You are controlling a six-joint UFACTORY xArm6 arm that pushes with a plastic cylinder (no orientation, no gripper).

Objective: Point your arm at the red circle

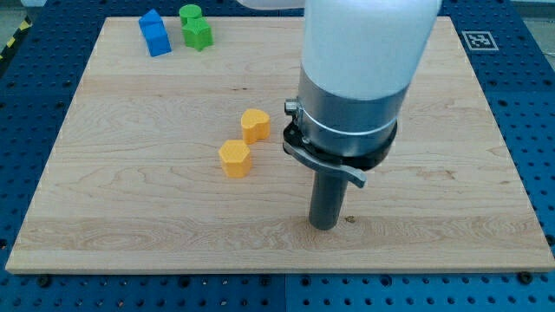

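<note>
No red circle shows in the camera view; the arm's wide body may hide part of the board. My tip (323,225) rests on the wooden board (130,199) right of centre, near the view's bottom. An orange heart-shaped block (255,125) and an orange hexagon block (234,159) lie to the tip's left, apart from it. Two blue blocks (154,33) and two green blocks (195,28) sit at the view's top left, far from the tip.
The arm's white and grey body (360,69) covers the board's upper middle. A marker tag (478,39) sits off the board's top right corner. Blue perforated table (35,95) surrounds the board.
</note>
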